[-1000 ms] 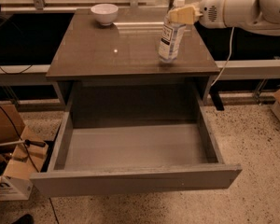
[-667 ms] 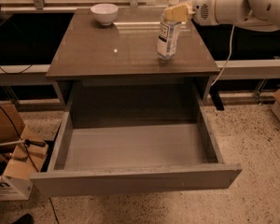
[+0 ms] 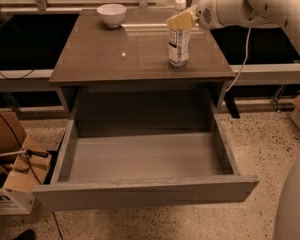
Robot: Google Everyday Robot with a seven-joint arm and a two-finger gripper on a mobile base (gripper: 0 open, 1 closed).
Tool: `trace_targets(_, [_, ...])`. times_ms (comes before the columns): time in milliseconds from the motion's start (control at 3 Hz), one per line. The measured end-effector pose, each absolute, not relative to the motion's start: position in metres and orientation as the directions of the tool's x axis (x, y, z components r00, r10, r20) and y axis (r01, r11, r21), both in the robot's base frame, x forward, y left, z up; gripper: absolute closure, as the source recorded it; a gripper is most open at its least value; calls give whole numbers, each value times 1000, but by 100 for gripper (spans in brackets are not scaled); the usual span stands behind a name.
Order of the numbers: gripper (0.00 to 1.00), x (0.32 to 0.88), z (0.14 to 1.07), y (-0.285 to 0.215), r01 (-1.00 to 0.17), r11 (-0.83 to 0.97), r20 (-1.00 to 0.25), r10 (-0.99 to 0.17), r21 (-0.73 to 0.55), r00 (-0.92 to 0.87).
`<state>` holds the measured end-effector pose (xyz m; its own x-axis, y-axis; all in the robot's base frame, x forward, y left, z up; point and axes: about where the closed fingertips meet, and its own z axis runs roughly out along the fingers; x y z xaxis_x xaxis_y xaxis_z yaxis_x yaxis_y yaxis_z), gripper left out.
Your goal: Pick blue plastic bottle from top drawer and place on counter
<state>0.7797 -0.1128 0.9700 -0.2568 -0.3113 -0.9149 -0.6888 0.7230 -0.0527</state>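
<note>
1. Blue plastic bottle (image 3: 178, 48), upright on the counter (image 3: 115, 59): white-and-dark label, print illegible.
2. Cardboard box (image 3: 12, 196), floor left: dark mark, unreadable.
3. Gripper (image 3: 180, 20), at the bottle's neck: nothing legible.

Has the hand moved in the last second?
Yes. Against the counter, the hand has slid left, toward the white bowl, ending at the neck of the blue plastic bottle.

speckled terrazzo floor (image 3: 262, 134), cardboard boxes (image 3: 7, 134) at left.
</note>
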Motion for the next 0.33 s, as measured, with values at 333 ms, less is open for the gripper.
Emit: trace_targets(333, [0,780,968,-111,-691,721,-914,-314,-52,-259])
